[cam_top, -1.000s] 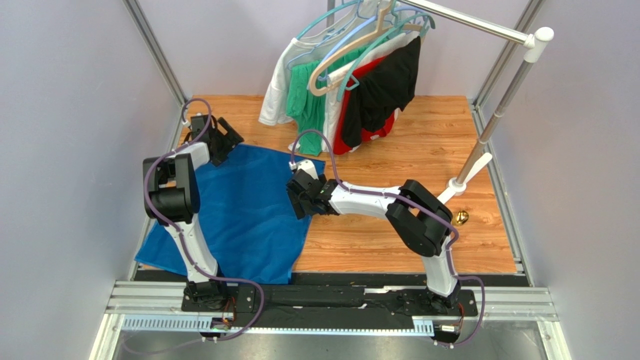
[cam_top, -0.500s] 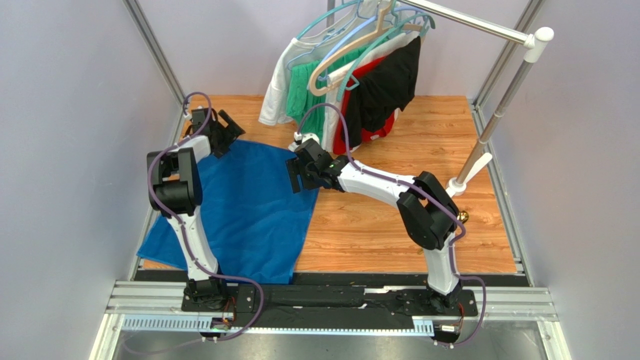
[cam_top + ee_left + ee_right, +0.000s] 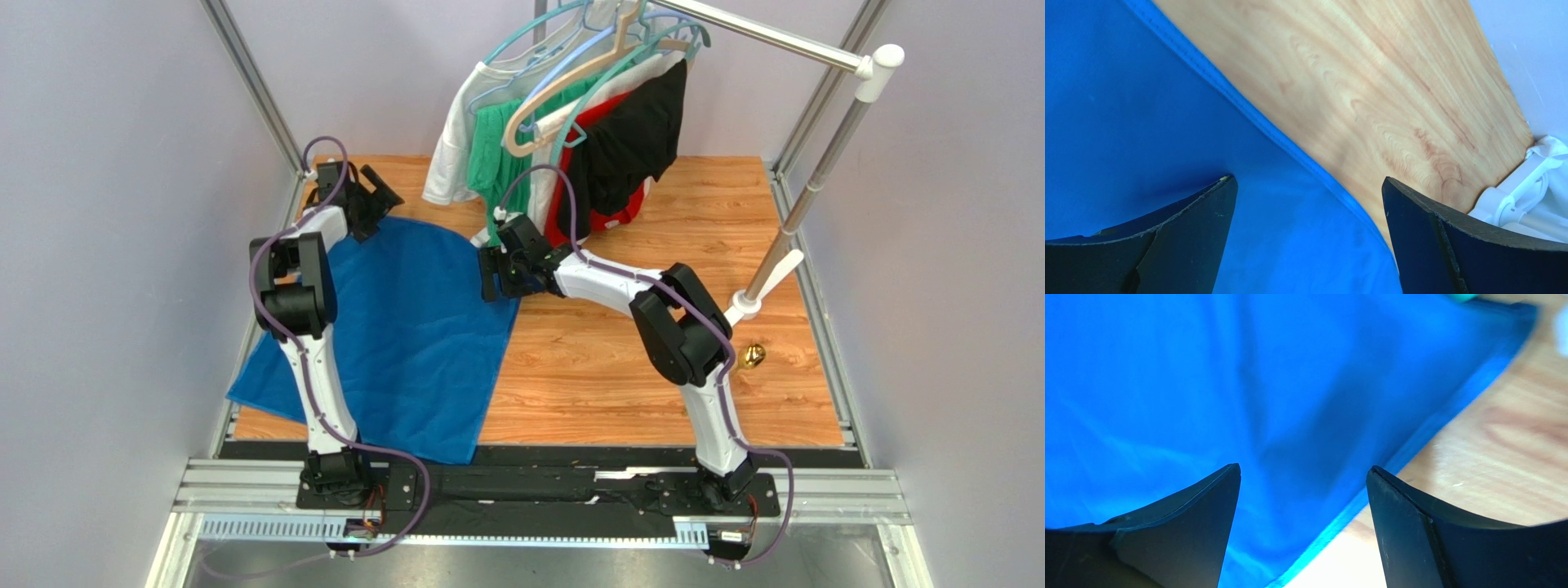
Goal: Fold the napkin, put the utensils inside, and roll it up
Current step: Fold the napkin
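Napkin (image 3: pixel 393 331) is spread flat on table (image 3: pixel 687 245), near-left of the hung garments (image 3: pixel 577 147). Its long axis runs from the garments' side toward the arm bases. L gripper (image 3: pixel 368 202) is held w/ jaws apart & empty over the far corner well left of the garments, hem seen between its fingers. R gripper (image 3: pixel 499 273), likewise spread & empty, is poised at the corner just below the garments. Each arm is nearest its own corner. The cloth lies beneath both, so a pinch-&-pull away from the garments is judged likely.
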